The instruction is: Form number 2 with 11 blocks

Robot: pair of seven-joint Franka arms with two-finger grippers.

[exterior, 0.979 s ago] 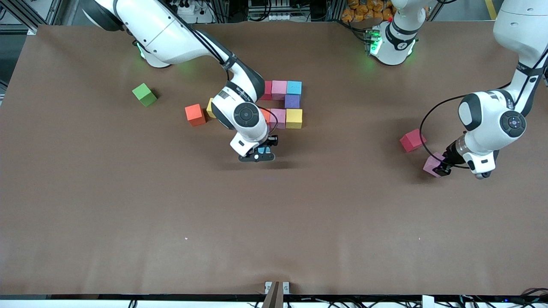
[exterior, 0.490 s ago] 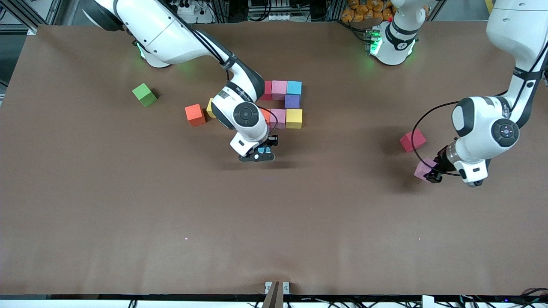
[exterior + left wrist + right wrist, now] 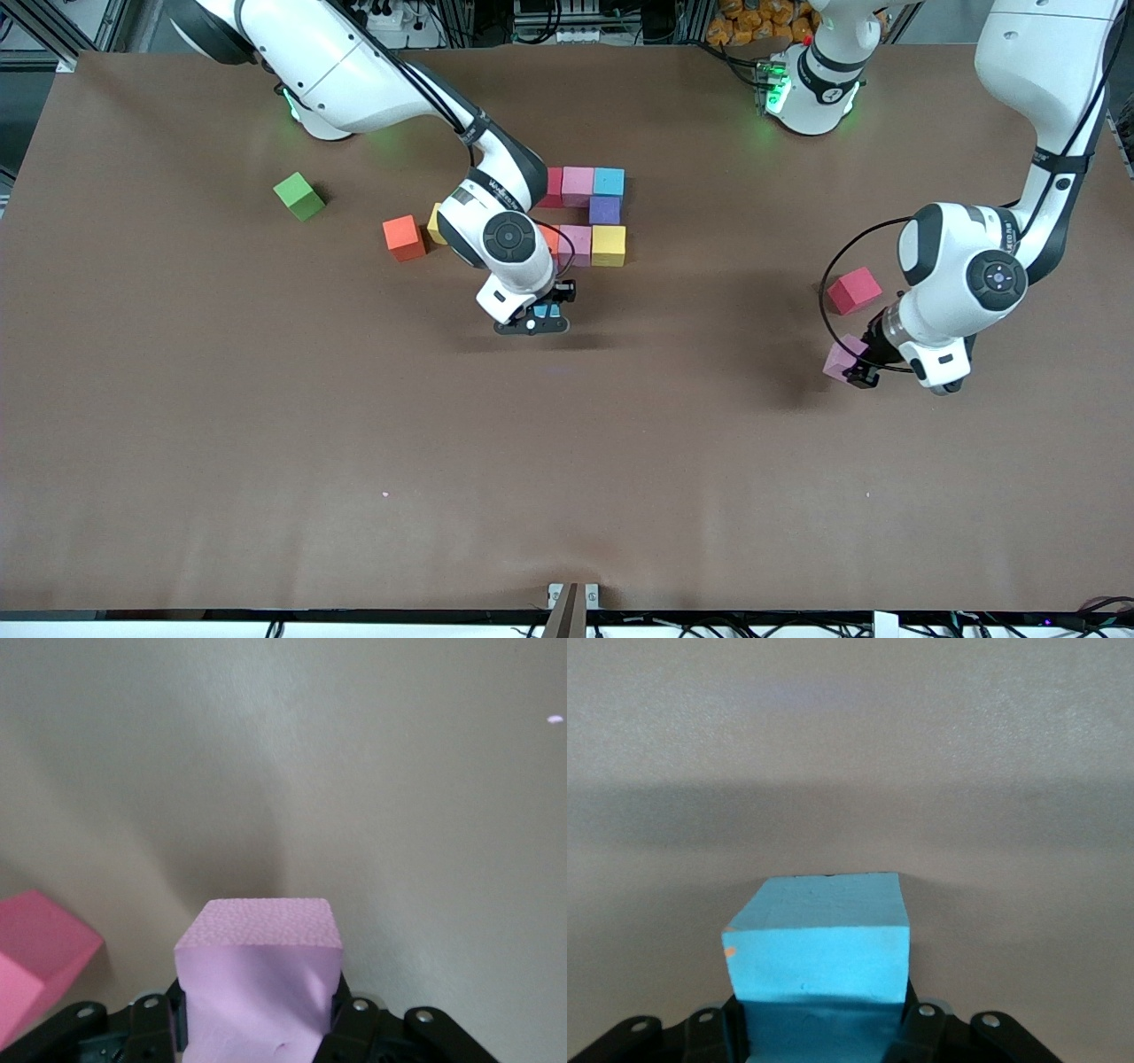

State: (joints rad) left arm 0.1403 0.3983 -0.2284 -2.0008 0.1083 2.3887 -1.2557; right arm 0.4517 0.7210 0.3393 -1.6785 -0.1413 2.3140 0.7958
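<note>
A blue block (image 3: 547, 311) is held tight in the right pincer (image 3: 534, 320), just nearer the camera than the half-made number 2 (image 3: 592, 215). A pink block (image 3: 841, 358) is gripped in the left pincer (image 3: 861, 370), well apart.

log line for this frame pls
left gripper: shut on pink block, over bare table | right gripper: shut on blue block, beside partial number 2

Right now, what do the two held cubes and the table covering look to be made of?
Pink cube in the left gripper: likely soft foam, matte, with a pebbly top and a face dented where it is pinched. Blue cube in the right gripper: the same matte foam look, with a nicked corner. Table covering: a dull brown sheet, perhaps paper or felt; faint creases.
</note>
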